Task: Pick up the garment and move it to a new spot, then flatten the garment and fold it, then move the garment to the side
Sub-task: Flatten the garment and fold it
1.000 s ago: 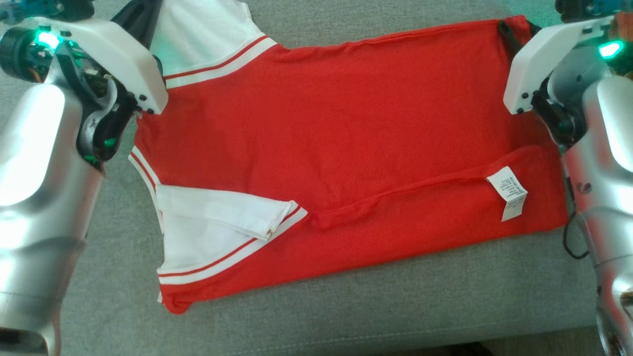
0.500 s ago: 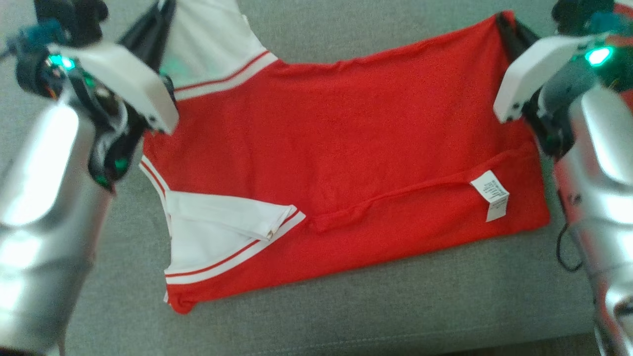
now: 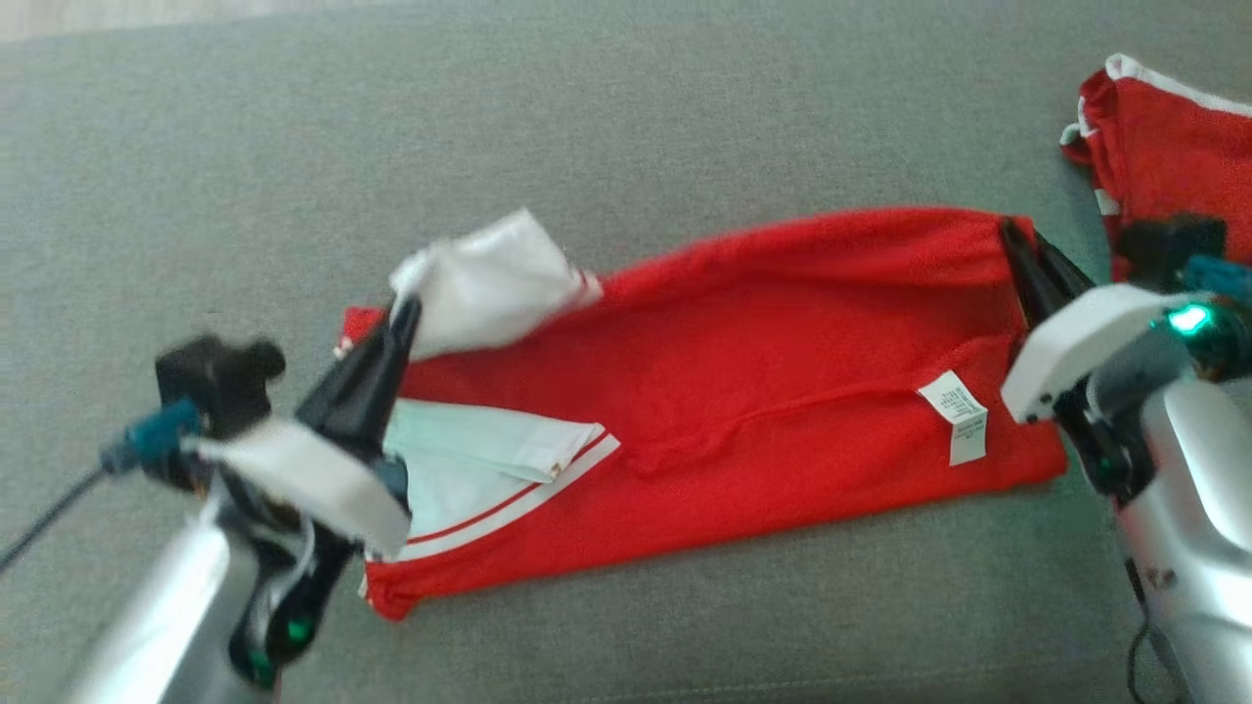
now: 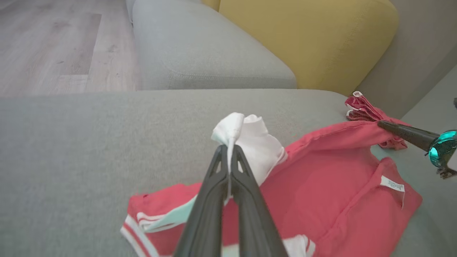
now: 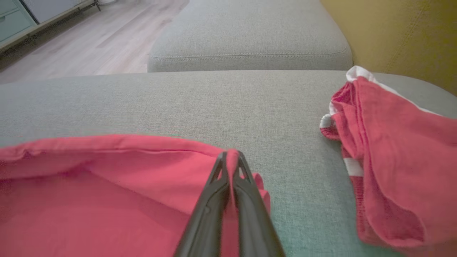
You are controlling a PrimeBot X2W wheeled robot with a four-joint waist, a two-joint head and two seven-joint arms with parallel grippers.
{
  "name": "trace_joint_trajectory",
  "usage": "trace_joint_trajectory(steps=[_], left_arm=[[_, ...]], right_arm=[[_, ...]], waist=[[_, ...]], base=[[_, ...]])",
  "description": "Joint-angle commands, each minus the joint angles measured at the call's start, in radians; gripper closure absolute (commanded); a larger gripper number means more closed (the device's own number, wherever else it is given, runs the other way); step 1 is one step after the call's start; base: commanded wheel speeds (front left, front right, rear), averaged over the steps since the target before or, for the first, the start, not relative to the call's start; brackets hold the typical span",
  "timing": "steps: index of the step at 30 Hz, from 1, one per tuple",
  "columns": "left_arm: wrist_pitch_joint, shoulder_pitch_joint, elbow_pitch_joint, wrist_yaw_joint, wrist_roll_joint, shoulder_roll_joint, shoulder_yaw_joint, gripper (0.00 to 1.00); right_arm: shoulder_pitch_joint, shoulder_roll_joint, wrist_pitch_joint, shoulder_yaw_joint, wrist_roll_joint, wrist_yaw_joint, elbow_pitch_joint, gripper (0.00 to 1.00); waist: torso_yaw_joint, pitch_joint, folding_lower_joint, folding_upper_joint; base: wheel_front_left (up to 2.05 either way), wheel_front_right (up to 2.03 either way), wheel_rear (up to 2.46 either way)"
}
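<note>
Red knit garment (image 3: 763, 391): long folded strip on grey woven sofa cushion (image 3: 685, 117). Pinched tight: left claw (image 3: 405, 311) on white sleeve, right claw (image 3: 1009, 233) on red corner. Bunched nearby: second red garment (image 3: 1164, 147).

Matt soft cloth garment (image 3: 782, 372), sofa (image 3: 685, 117) w/ coarse woven fabric.

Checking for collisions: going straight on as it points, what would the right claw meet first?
Probably bare grey cushion; the right claw, shut on the garment, points clear of the second red garment.
</note>
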Motion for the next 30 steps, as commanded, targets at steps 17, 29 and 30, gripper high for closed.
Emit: trace_joint_trajectory(steps=[17,29,30], left_arm=[[-0.144,0.225,-0.049,0.049,-0.029,-0.041,0.011,1.0],[-0.297,0.386,0.002,0.085,-0.037,-0.083,0.026,0.0],[-0.297,0.386,0.002,0.085,-0.037,-0.083,0.026,0.0]], right_arm=[[0.253,0.058,-0.025,-0.186,-0.087,0.007,-0.224,0.71],[0.431,0.172,-0.097,-0.366,-0.145,0.007,-0.333,0.0],[0.431,0.172,-0.097,-0.366,-0.145,0.007,-0.333,0.0]], waist=[[0.032,-0.049,0.0003,0.0],[0.038,-0.109,0.0003,0.0],[0.038,-0.109,0.0003,0.0]], base=[[0.0,0.0,0.0],[0.0,0.0,0.0],[0.0,0.0,0.0]])
